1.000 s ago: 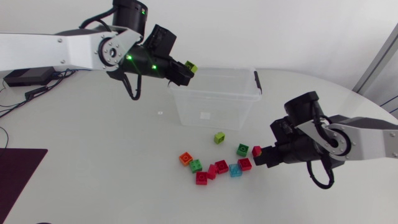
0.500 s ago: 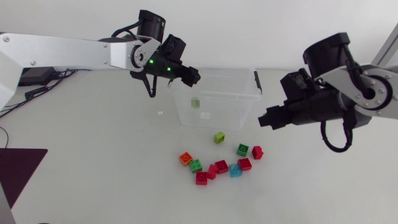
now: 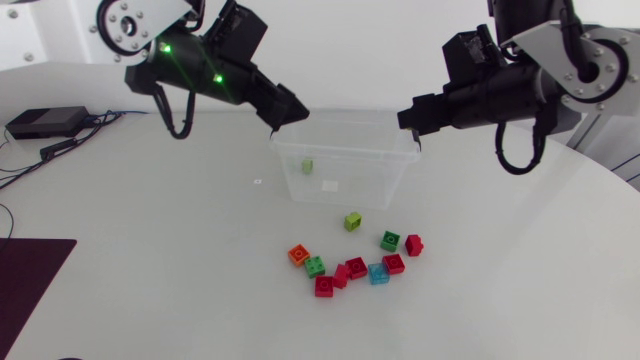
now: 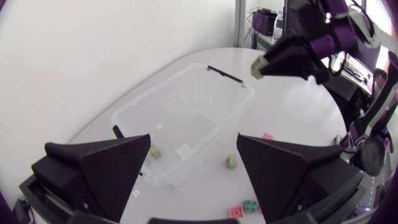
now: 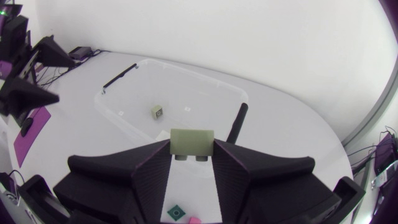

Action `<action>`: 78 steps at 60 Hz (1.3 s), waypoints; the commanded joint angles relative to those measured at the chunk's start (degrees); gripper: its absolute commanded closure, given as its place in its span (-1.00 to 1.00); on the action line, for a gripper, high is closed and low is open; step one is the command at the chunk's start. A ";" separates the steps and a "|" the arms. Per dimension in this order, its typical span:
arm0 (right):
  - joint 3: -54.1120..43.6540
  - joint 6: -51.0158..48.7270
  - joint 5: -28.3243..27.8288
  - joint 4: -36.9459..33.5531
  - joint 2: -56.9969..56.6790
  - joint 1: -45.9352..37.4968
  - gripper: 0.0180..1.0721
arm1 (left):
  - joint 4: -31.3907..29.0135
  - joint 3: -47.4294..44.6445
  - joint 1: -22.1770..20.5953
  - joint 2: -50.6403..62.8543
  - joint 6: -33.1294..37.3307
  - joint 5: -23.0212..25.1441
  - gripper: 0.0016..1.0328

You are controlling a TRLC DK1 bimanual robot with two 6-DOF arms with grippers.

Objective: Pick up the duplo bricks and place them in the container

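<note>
Clear plastic container sits mid-table. Right gripper hangs over its 2 o'clock corner; left gripper, spread wide and empty, at 10 o'clock. Loose bricks lie at 6 o'clock. The right gripper pinches a pale green brick; its drop spot lies toward 8 o'clock.

Has the left arm raised, coming in from the left side, left gripper spread wide with nothing between its fingers. Holds the right arm high opposite, right gripper clamped on a brick, seemingly pale green.
</note>
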 commanded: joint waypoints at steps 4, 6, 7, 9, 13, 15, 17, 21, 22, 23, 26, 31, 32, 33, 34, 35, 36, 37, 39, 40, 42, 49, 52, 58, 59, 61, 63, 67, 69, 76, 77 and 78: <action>2.77 -1.62 0.58 3.15 5.31 1.08 0.31 | -2.17 -12.22 1.30 -2.73 8.13 1.13 -0.90; 3.30 -2.06 0.66 3.68 6.37 1.16 0.31 | -2.17 -13.37 1.38 -2.99 9.09 1.13 -0.90; 3.65 -2.33 0.84 4.12 6.90 1.25 0.31 | -2.17 -15.39 1.47 -3.34 10.59 1.13 -0.90; 3.91 -2.68 1.28 4.99 7.60 1.43 0.31 | -2.09 -16.88 1.74 -3.52 11.55 1.22 -0.90; 5.14 -3.29 1.63 6.31 9.88 1.69 0.30 | -2.09 -20.13 2.09 -3.61 13.84 1.66 -0.90; 5.93 -3.38 1.63 6.40 11.03 1.69 0.30 | -2.09 -21.28 2.09 -3.52 14.54 1.93 -0.90; 6.64 -3.47 1.63 6.84 12.26 1.69 0.29 | -2.09 -22.51 2.00 -3.34 15.24 2.01 -0.90; 7.69 -3.82 2.77 7.81 14.72 1.78 0.19 | -2.09 -24.62 1.38 -2.90 16.21 2.10 -0.90; 7.95 -4.00 3.12 8.07 15.25 1.69 0.12 | -2.09 -24.97 1.21 -2.64 16.30 2.01 -0.90; 7.95 -4.00 3.12 8.07 15.25 1.69 0.12 | -2.09 -24.97 1.21 -2.64 16.30 2.01 -0.90; 9.10 -4.00 3.83 8.07 16.92 1.78 -0.44 | -2.09 -25.85 0.24 -1.59 16.39 2.01 -0.90; 9.36 -3.38 4.88 7.81 16.21 1.96 -0.93 | -2.00 -25.49 -0.72 1.84 16.12 1.75 -0.89; 9.27 -3.29 4.88 7.72 15.77 1.96 -0.93 | -1.91 -25.41 -0.72 2.19 16.04 1.66 -0.89; 9.01 -3.21 4.88 7.54 15.16 2.04 -0.93 | -1.91 -25.49 -0.81 2.46 16.04 1.57 -0.89; 8.75 -3.03 4.88 7.63 14.63 2.13 -0.93 | -1.56 -25.58 -0.81 2.90 15.95 1.49 -0.89; 8.39 -3.03 4.88 7.63 13.66 2.22 -0.93 | -0.94 -25.85 -0.99 3.16 15.86 1.31 -0.89; 8.04 -3.03 4.88 7.63 12.87 2.22 -0.93 | -0.42 -26.11 -1.16 3.42 15.77 1.13 -0.88; 7.78 -2.94 4.88 7.63 12.17 2.31 -0.93 | -0.06 -26.37 -1.25 3.60 15.68 1.05 -0.88; 7.08 -2.94 4.88 7.54 10.68 2.40 -0.93 | 0.55 -26.81 -1.69 3.95 15.60 0.43 -0.88; 6.64 -3.03 4.88 7.54 9.71 2.48 -0.93 | 0.81 -26.99 -1.96 4.39 15.60 0.17 -0.87; 5.85 -3.03 4.88 7.54 7.69 2.57 -0.93 | 1.08 -27.16 -2.22 5.01 15.60 -0.27 -0.86; 3.47 -3.03 4.88 5.96 1.27 2.66 -0.93 | 3.28 -27.60 -3.36 7.55 14.28 -1.94 -0.86; 2.24 -3.03 4.88 5.43 -1.10 2.75 -0.93 | 3.98 -28.04 -4.15 8.35 14.01 -2.64 -0.86; -0.57 -2.94 4.88 4.47 -4.88 2.75 -0.93 | 8.20 -29.19 -5.56 9.49 12.52 -5.81 -0.82; -1.19 -2.94 4.88 4.29 -5.58 2.75 -0.93 | 8.55 -29.10 -5.73 9.84 12.34 -5.98 -0.81; -2.24 -2.94 4.88 4.12 -6.73 2.75 -0.93 | 9.08 -28.83 -5.82 10.45 11.90 -6.51 -0.80; -3.30 -2.94 4.97 4.03 -7.87 2.75 -0.93 | 9.25 -28.57 -5.91 11.07 11.73 -6.95 -0.80; -5.67 -2.94 4.88 4.03 -9.98 2.40 -0.93 | 9.25 -28.04 -6.00 12.30 11.64 -7.30 -0.80; -6.99 -2.94 4.88 4.03 -11.12 2.13 -0.93 | 9.34 -27.87 -6.26 12.74 11.55 -7.92 -0.80; -11.21 -2.94 4.88 4.20 -14.20 1.60 -0.93 | 9.78 -27.96 -6.96 13.00 11.11 -8.09 -0.77; -11.91 -2.94 4.88 4.29 -14.64 1.52 -0.93 | 9.78 -27.96 -7.05 13.00 11.11 -8.09 -0.77; -12.61 -2.94 4.88 4.38 -15.08 1.34 -0.93 | 9.78 -27.96 -7.14 13.09 11.11 -8.09 -0.77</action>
